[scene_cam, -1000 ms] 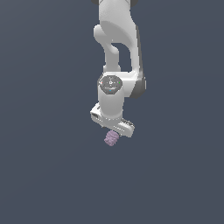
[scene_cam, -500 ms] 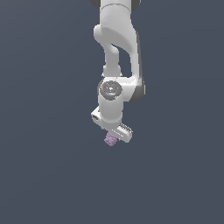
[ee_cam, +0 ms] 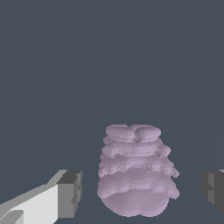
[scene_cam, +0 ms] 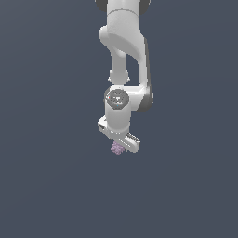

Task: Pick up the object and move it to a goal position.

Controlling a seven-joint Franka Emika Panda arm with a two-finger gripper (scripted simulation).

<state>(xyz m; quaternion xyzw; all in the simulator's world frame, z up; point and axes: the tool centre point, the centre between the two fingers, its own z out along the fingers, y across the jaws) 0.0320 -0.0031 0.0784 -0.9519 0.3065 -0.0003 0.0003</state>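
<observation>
The object point(scene_cam: 116, 149) is a small pale purple, knobbly chunk lying just under the white hand of the arm. My gripper point(scene_cam: 119, 147) points down over it. In the wrist view the object point(ee_cam: 136, 175) sits between the two grey fingertips point(ee_cam: 70, 192), with a gap of floor showing on each side. The gripper point(ee_cam: 141, 190) is open and straddles the object without touching it. In the exterior view the fingers are mostly hidden behind the hand.
A plain dark grey-blue floor point(scene_cam: 56, 186) fills the rest of both views. The white arm point(scene_cam: 125, 42) rises from the hand towards the top of the exterior view. No goal marker shows.
The hand has come down a little and turned about its axis over the object. The object has stayed where it was.
</observation>
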